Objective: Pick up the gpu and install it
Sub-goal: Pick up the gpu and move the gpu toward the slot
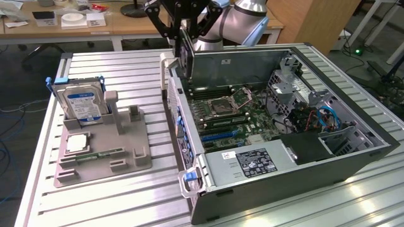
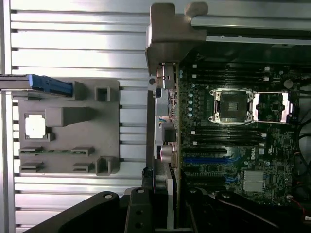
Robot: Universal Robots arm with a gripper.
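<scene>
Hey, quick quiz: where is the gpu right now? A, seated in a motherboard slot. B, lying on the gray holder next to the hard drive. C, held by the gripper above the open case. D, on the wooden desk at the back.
C: the gripper is clamped on the gpu, which hangs upright above the rear edge of the open case, not seated in any slot.

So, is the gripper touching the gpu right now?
Touching. The exterior view shows the gripper clamped on the gpu, which hangs in the air over the computer case.
</scene>
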